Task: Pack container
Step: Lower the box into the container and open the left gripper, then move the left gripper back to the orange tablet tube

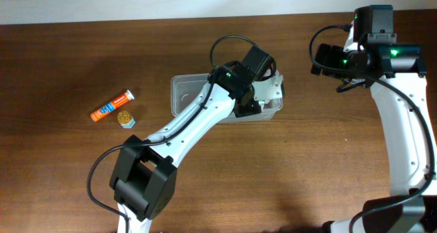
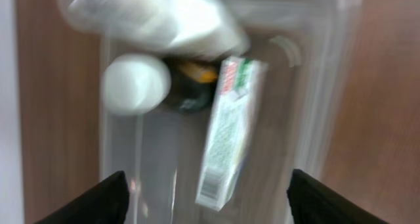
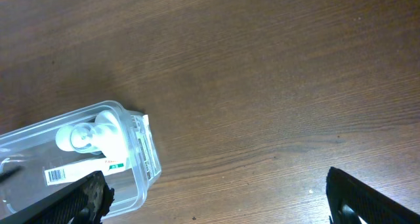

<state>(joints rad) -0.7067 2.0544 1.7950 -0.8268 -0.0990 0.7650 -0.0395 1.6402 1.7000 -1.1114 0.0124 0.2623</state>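
Note:
The clear plastic container (image 1: pixel 183 91) sits mid-table; my left arm covers its right half. My left gripper (image 1: pixel 263 96) is open and empty above it. In the blurred left wrist view the container (image 2: pixel 315 119) holds a white and green box (image 2: pixel 226 135), a white bottle (image 2: pixel 134 84) and a dark item, with the open fingers (image 2: pixel 207 204) apart at the bottom corners. My right gripper (image 3: pixel 213 198) is open and empty over bare table to the right of the container (image 3: pixel 134 184), which shows a white bottle (image 3: pixel 85 135) inside.
An orange tube (image 1: pixel 111 105) and a small gold-capped jar (image 1: pixel 125 117) lie on the wooden table (image 1: pixel 61 62) left of the container. The right arm (image 1: pixel 369 52) is at the far right.

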